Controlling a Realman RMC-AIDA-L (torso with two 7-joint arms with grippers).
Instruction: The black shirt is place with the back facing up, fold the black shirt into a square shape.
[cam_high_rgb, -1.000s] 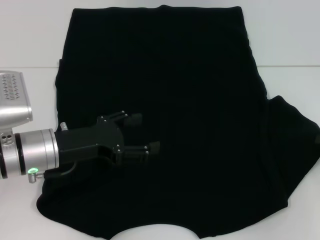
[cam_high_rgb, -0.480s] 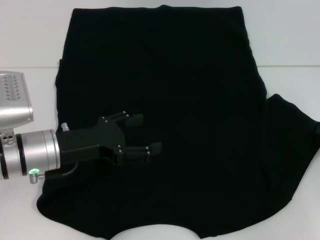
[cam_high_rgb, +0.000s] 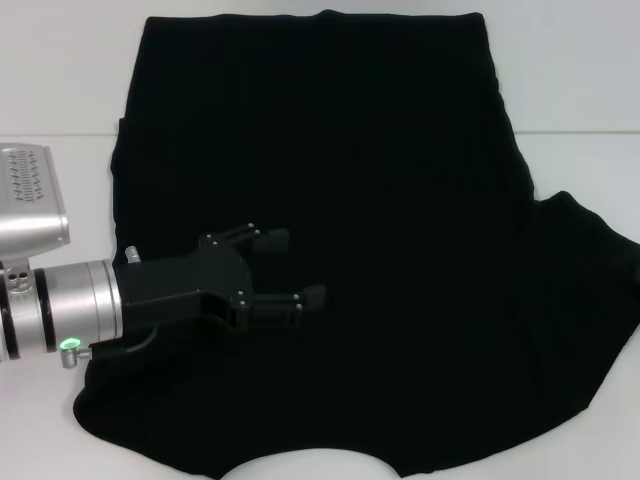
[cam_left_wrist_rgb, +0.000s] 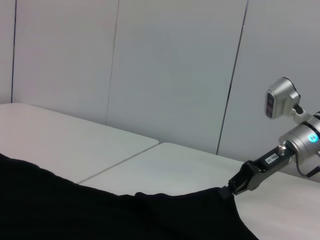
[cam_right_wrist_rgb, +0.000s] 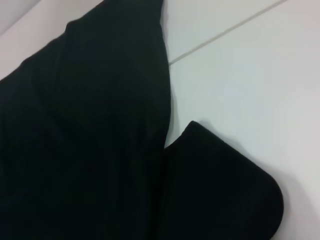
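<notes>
Black shirt (cam_high_rgb: 340, 230) is lying plain before us under our open left gripper (cam_high_rgb: 296, 268), while only the left wrist view is showing our right gripper (cam_left_wrist_rgb: 225, 192) pinching its sleeve.

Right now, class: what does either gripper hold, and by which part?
Left gripper is open over the shirt, holding nothing. Right gripper is at the shirt's edge; grip unclear.

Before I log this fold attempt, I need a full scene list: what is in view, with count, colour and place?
black shirt: one, black, spread flat over most of the table, right sleeve sticking out.
table: one, white, under the shirt, a seam line crossing it.
wall panels: several, pale grey, behind the table.
left gripper: one, black on a silver arm, over the shirt's left part, fingers apart.
right gripper: one, black on a silver arm, at the shirt's right edge.
</notes>
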